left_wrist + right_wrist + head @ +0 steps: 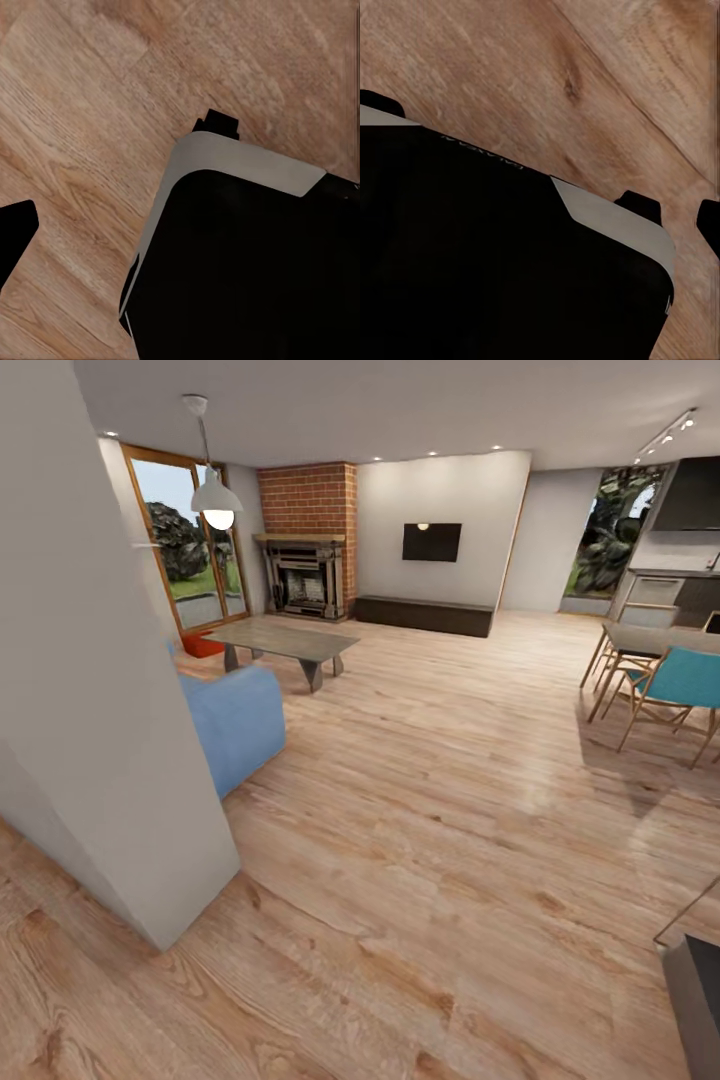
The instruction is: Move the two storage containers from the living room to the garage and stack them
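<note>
Planks (450, 840) of light wood floored the living room. 1 orange-red container (203, 647) lay far off by the glass doors (190, 550), behind the coffee table (285, 640) and blue sofa (235, 725); a wall corner (100, 710) stood near. Gripper openings could not be told; wrist views showed dark robot body over planks.
</note>
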Motion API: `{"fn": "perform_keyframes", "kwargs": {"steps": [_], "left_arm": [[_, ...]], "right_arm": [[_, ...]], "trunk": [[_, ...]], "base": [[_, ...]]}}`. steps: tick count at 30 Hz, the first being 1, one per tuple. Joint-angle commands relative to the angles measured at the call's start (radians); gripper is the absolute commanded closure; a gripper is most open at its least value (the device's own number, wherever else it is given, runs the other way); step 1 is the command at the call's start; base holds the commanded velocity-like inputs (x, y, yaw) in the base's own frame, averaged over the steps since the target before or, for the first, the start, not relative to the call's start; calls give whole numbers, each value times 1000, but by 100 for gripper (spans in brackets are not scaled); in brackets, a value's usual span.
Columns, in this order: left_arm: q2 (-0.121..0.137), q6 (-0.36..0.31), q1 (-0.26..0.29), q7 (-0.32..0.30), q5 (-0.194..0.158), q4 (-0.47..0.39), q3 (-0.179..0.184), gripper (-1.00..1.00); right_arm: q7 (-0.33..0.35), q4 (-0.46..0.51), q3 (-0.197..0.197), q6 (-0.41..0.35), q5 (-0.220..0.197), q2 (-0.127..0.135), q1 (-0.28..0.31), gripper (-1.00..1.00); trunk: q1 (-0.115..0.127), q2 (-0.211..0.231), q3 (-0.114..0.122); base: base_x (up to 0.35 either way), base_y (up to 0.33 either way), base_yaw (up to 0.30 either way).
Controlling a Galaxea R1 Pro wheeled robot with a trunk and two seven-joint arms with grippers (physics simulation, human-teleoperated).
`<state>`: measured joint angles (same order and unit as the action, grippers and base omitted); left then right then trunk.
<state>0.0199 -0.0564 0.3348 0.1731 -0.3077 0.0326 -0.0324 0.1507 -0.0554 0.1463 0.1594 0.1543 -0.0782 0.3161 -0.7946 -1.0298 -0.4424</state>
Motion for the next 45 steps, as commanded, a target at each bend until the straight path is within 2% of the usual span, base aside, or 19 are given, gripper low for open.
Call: {"fn": "perform_keyframes", "kwargs": {"steps": [1, 7, 23, 45], "left_arm": [[0, -1, 1, 2, -2, 1, -3, -100], [-2, -2, 1, 2, -3, 1, -3, -100], [-2, -2, 1, 2, -4, 1, -4, -100], [0, -2, 1, 2, -7, 1, -6, -100]], "right_arm": [[0, -4, 7, 8, 1, 0, 2, -100], [0, -4, 7, 8, -1, 0, 2, -100], [0, -4, 7, 8, 0, 0, 2, -100], [0, -4, 7, 8, 1, 0, 2, -100]], "trunk": [[-1, -1, -1], [-1, -1, -1], [-1, -1, -1], [-1, -1, -1]], "base": [[339, 0, 0], [339, 0, -106], [339, 0, -261], [339, 0, -10]]}}
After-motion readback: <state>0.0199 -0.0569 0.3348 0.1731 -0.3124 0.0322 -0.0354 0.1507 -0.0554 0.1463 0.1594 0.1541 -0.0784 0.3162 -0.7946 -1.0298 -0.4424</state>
